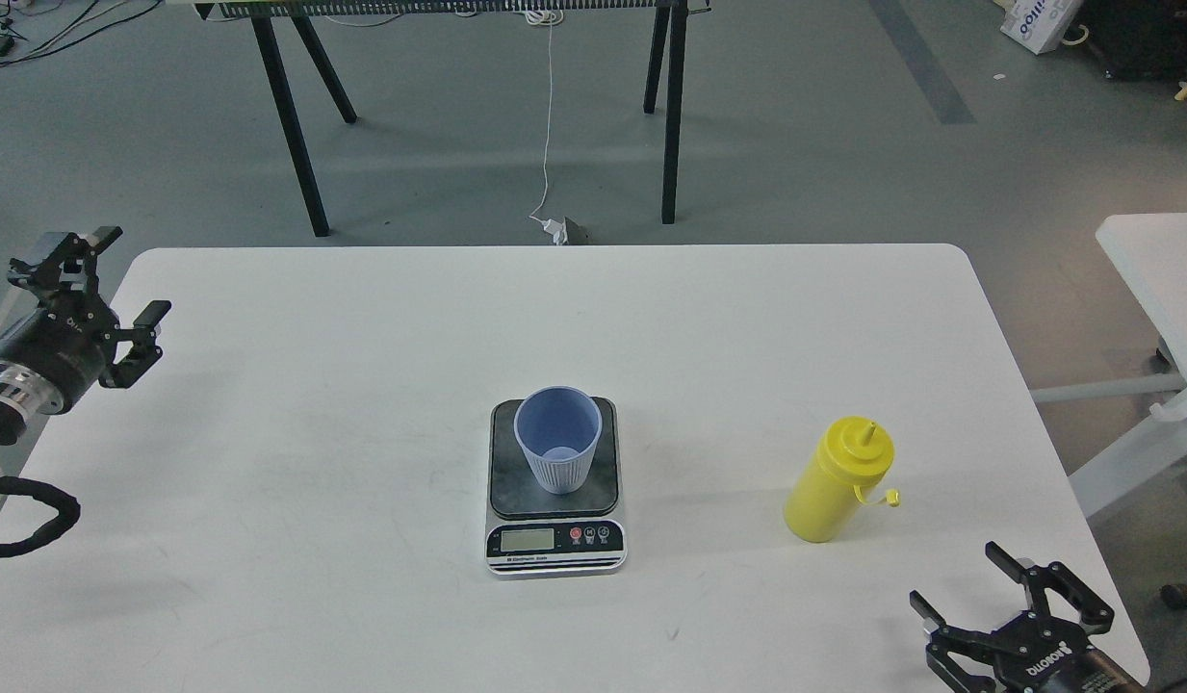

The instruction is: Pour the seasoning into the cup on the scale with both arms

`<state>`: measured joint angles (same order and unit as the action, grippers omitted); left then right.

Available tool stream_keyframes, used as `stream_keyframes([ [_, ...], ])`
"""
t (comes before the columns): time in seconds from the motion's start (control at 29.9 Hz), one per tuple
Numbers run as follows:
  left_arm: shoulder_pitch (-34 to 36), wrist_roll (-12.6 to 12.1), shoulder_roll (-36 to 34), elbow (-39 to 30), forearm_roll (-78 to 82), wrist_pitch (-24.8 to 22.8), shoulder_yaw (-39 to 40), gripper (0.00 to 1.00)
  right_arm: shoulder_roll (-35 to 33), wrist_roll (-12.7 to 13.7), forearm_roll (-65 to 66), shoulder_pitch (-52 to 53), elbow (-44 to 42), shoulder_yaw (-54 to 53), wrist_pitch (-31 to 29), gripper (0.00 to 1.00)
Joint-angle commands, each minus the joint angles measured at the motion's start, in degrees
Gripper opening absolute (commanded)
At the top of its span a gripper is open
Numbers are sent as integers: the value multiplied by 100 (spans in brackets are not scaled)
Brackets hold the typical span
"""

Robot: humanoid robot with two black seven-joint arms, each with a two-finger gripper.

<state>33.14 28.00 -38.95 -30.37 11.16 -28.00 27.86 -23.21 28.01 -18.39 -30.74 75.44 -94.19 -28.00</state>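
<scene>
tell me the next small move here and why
Probably bring the right gripper, open and empty, forward to the bottle. The bottle stands untouched on the table, uncapped, just ahead of that gripper, while the cup already sits on the scale. The left gripper is far off.

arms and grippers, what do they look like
Both arms are black. The left gripper has two angular black fingers on an open-frame body, behind it a silver ribbed wrist ring and a looping black sleeved cable. The right gripper matches, with white lettering on its body.

Blue cup upright on scale, yellow seasoning right
</scene>
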Motion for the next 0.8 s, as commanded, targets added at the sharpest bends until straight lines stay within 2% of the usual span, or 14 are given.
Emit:
stream_keyframes([
  [0.0, 26, 0, -25, -4, -8, 0, 9, 99, -534, -1, -86, 365, -65, -600, 0, 95],
  [0.17, 219, 0, -113, 5, 0, 0, -8, 99, -1062, -1, -33, 1990, -424, -321, 0, 96],
  [0.4, 289, 0, -219, 31, 0, 0, -8, 99, -949, -1, -24, 4224, -1777, 883, 0, 97],
  [0.57, 456, 0, -184, 31, 0, 0, -8, 99, -334, -1, -6, 4866, -2402, 1323, 0, 98],
  [0.77, 544, 0, -166, 31, 18, 0, -8, 99, -26, -1, 134, 5192, -2754, 1412, 0, 98],
])
